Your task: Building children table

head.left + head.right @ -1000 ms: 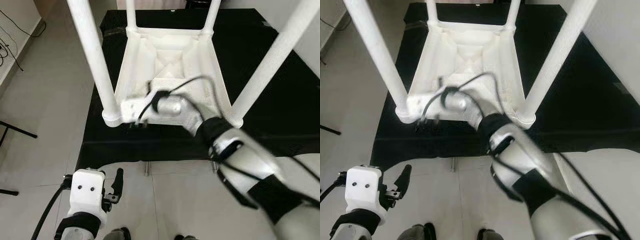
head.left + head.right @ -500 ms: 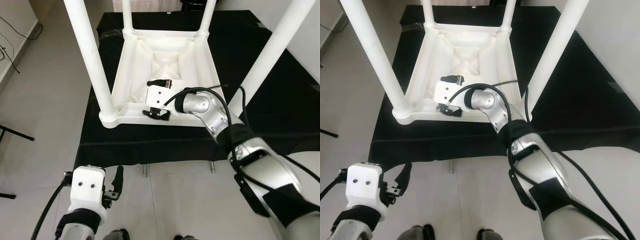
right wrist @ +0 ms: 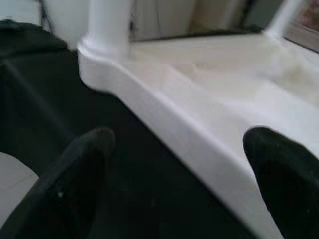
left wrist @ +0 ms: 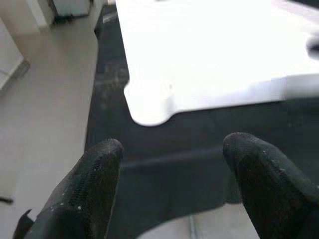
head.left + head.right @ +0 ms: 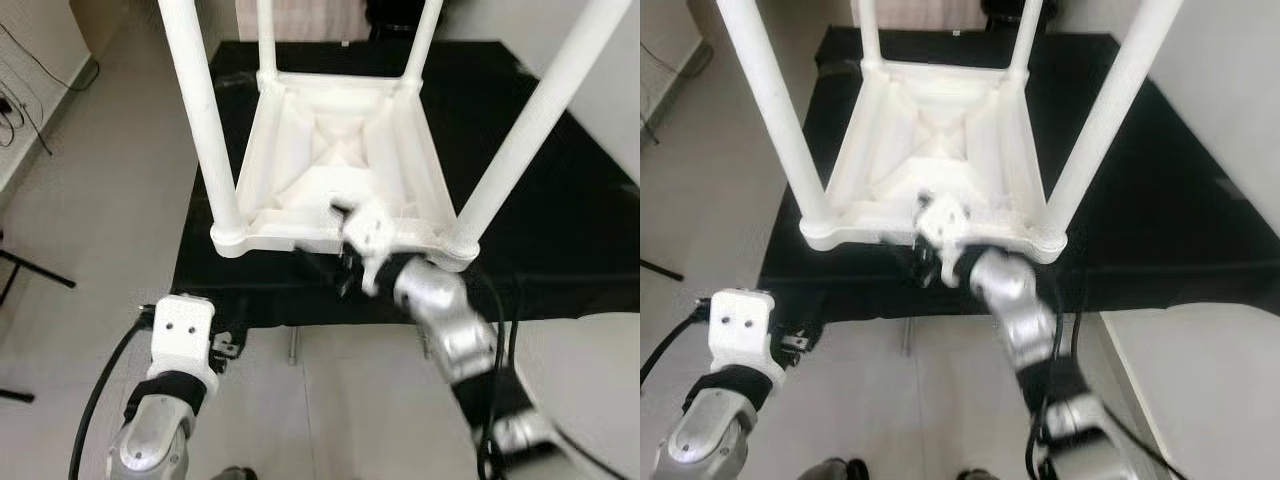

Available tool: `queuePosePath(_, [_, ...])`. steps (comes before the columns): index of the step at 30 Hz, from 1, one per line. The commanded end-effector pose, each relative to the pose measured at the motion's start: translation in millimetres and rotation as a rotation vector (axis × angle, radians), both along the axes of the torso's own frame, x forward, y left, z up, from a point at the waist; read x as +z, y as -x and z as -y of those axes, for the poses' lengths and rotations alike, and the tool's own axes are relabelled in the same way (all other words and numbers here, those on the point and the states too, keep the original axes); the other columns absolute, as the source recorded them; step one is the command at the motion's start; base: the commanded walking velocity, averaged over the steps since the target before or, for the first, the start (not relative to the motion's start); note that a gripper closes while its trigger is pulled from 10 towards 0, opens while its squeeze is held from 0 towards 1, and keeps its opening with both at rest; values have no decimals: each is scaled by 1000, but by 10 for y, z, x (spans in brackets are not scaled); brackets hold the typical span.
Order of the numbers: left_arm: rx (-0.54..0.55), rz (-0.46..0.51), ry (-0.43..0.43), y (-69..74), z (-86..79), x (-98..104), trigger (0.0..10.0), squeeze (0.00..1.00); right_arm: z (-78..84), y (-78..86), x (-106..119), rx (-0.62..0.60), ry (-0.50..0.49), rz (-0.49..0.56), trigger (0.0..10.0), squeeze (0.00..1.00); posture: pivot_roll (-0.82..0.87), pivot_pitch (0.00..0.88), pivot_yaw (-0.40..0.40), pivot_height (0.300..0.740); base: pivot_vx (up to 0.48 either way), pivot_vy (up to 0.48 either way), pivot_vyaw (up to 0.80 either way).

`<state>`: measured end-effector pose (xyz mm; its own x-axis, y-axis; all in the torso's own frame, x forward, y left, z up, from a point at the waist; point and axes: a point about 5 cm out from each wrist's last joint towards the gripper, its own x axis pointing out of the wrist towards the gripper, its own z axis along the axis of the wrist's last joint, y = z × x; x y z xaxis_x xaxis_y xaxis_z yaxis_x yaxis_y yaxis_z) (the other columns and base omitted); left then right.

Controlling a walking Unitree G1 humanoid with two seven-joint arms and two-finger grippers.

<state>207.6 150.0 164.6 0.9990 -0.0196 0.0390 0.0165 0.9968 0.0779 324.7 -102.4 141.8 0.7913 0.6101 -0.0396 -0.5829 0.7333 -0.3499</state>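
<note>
The white children's table [image 5: 280, 232] lies upside down on a black mat [image 5: 560, 240], its four legs pointing up; the near-left leg [image 5: 200, 110] and near-right leg [image 5: 530, 130] rise toward me. My right gripper [image 5: 341, 243] hovers blurred at the middle of the table's near rim. In the right wrist view its fingers [image 3: 84, 169] stand wide apart, open, with the rim [image 3: 199, 134] just ahead and nothing held. My left gripper [image 5: 228, 342] is low at the mat's near-left edge, open, its fingers [image 4: 89, 184] facing the table's corner [image 4: 149, 107].
Pale tiled floor [image 5: 90, 230] surrounds the mat. Cables [image 5: 20, 100] run along the left wall and a thin black stand leg [image 5: 35, 270] lies on the floor at the left. A white surface [image 5: 1200, 380] sits at the lower right.
My right arm has drawn back from inside the table's frame to its near rim and is blurred. The left arm has come up and forward toward the mat's edge. The camera has shifted slightly.
</note>
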Motion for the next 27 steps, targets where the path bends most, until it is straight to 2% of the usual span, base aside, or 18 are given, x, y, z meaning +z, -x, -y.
queuePosePath(1, [-1,-25,-10,9,-13,-59,10000,0,42,3,51,-53,-23,14,10000,0,-33,85,-27,740,0,0,0])
queuePosePath(2, [-1,-25,-10,9,-13,-59,10000,0,42,3,51,-53,-23,14,10000,0,-33,85,-27,740,0,0,0])
queuePosePath(5, [11,-45,-19,68,-38,-100,10000,0,149,11,83,-162,-138,-31,10000,0,-34,66,-13,740,0,0,0])
queuePosePath(6, [11,-45,-19,68,-38,-100,10000,0,149,11,83,-162,-138,-31,10000,0,-34,66,-13,740,0,0,0])
queuePosePath(10, [36,-59,-25,120,-82,-134,10000,0,171,140,20,-170,-197,-100,10000,0,-33,56,-14,740,0,0,0])
queuePosePath(11, [70,-70,0,151,-129,-164,10000,0,204,263,7,-205,-227,-124,10000,0,-39,51,-11,740,0,0,0])
queuePosePath(12, [86,-76,17,164,-148,-178,10000,0,221,300,4,-223,-240,-131,10000,0,-39,51,-11,740,0,0,0])
queuePosePath(17, [135,-69,33,127,-204,-194,10000,0,244,233,-14,-287,-256,-132,10000,0,-35,41,-9,740,0,0,0])
queuePosePath(27, [140,-58,63,60,-226,-207,10000,0,175,175,11,-268,-255,-148,10000,0,-37,29,-6,740,0,0,0])
